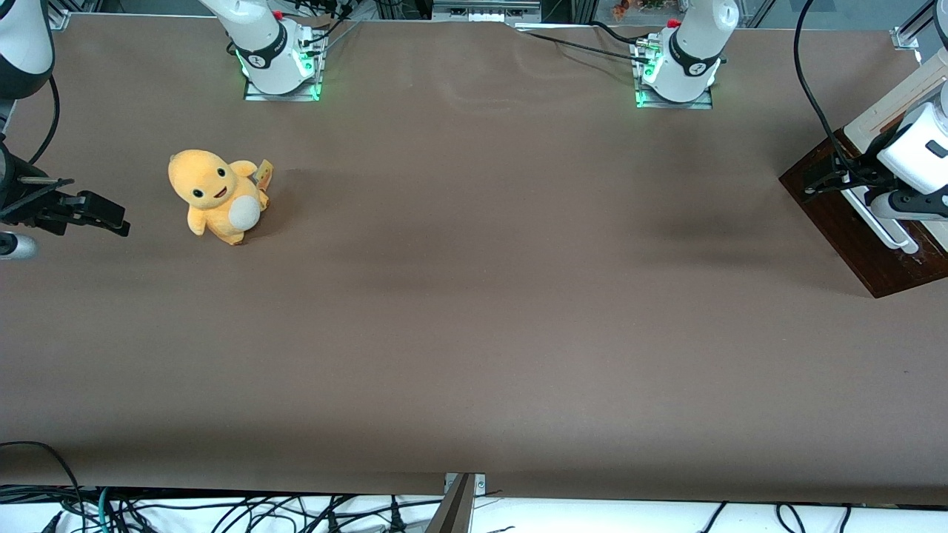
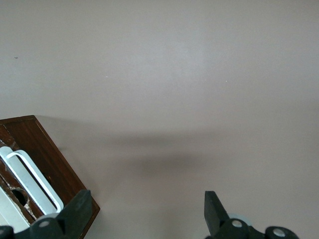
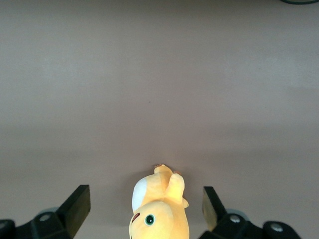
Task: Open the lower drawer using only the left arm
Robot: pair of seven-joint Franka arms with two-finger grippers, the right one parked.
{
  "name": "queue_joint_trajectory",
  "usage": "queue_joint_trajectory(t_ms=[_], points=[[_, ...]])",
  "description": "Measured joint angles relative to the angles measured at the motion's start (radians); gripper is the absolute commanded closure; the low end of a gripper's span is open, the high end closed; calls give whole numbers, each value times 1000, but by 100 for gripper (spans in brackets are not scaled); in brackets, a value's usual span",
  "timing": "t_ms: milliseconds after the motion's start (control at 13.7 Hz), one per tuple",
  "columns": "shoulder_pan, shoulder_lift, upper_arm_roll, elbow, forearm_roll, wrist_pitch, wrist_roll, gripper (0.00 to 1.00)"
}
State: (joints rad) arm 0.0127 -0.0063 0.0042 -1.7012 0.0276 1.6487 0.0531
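Across the brown counter (image 1: 474,296), at the working arm's end, I'm hovering my claw (image 2: 144,219), fingers spread, beside the lower drawer (image 1: 852,222), judging its stiff white handle (image 2: 32,181) the hold.

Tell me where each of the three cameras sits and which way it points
Front view: high, facing both arm bases, looking down on the table; left arm reaches the lower drawer.
Left wrist view: on the working arm, looking down past its open pincer; shares the lower drawer with the front view.
Right wrist view: on the parked arm, over the plush toy, also in front view.
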Motion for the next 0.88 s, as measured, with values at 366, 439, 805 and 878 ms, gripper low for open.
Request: queue_joint_trajectory(t_ms=[366, 439, 805, 878], points=[[0, 1, 0, 0, 0, -1, 0, 0], [0, 3, 1, 0, 0, -3, -1, 0], [12, 77, 9, -2, 0, -28, -97, 0], [13, 101, 11, -2, 0, -41, -110, 0]])
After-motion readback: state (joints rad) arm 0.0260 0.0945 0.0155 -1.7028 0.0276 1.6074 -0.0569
